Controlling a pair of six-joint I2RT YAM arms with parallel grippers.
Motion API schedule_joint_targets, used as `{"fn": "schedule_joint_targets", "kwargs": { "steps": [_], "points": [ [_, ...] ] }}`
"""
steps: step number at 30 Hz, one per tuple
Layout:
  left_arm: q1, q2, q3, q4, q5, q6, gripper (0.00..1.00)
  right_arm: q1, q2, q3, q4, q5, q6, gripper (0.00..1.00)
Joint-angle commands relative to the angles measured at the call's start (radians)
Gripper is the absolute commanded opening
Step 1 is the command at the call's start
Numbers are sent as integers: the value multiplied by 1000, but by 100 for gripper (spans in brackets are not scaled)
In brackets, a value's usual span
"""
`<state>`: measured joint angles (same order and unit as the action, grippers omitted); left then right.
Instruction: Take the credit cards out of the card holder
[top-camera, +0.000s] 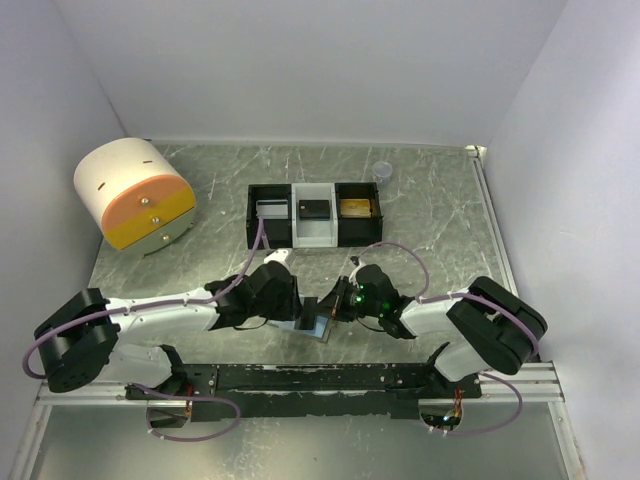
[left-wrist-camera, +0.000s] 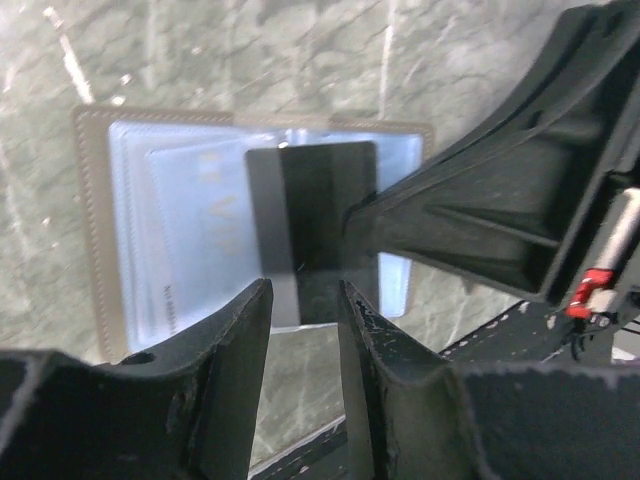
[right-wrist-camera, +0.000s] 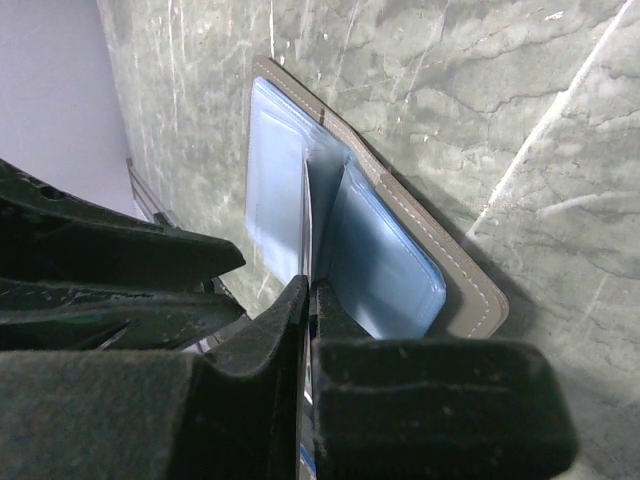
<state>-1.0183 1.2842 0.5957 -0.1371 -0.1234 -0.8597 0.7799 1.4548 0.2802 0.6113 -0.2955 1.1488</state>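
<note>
The grey card holder (top-camera: 318, 328) lies open on the table between the two arms, its pale blue lining up (left-wrist-camera: 150, 230). A dark card (left-wrist-camera: 310, 220) is fully out of its sleeve. My right gripper (right-wrist-camera: 310, 292) is shut on this card, which shows edge-on in the right wrist view (right-wrist-camera: 308, 230) next to the holder (right-wrist-camera: 400, 270). In the top view it (top-camera: 335, 310) comes in from the right. My left gripper (left-wrist-camera: 300, 300) is open, its jaws apart over the holder's near edge, on either side of the card's end. In the top view it (top-camera: 300, 312) comes in from the left.
A black-and-white three-compartment tray (top-camera: 315, 190) stands behind the grippers with small items in it. A round white and orange drawer unit (top-camera: 135, 195) sits at the back left. A small clear cup (top-camera: 381, 172) is at the back right. White walls enclose the table.
</note>
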Motion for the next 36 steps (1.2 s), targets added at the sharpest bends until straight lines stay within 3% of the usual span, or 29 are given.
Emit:
{"fn": "schedule_joint_targets", "kwargs": {
  "steps": [1, 17, 27, 36],
  "points": [
    [-5, 65, 65, 73, 62, 33, 43, -2, -16, 1, -52, 31, -20, 2],
    [-3, 125, -12, 79, 18, -97, 42, -2, -29, 4, -73, 40, -22, 6],
    [-3, 126, -34, 93, 27, -108, 37, -2, -16, 13, -56, 15, -23, 19],
    [-3, 132, -20, 84, 32, -100, 34, -2, 19, 6, 18, -39, -6, 20]
  ]
}}
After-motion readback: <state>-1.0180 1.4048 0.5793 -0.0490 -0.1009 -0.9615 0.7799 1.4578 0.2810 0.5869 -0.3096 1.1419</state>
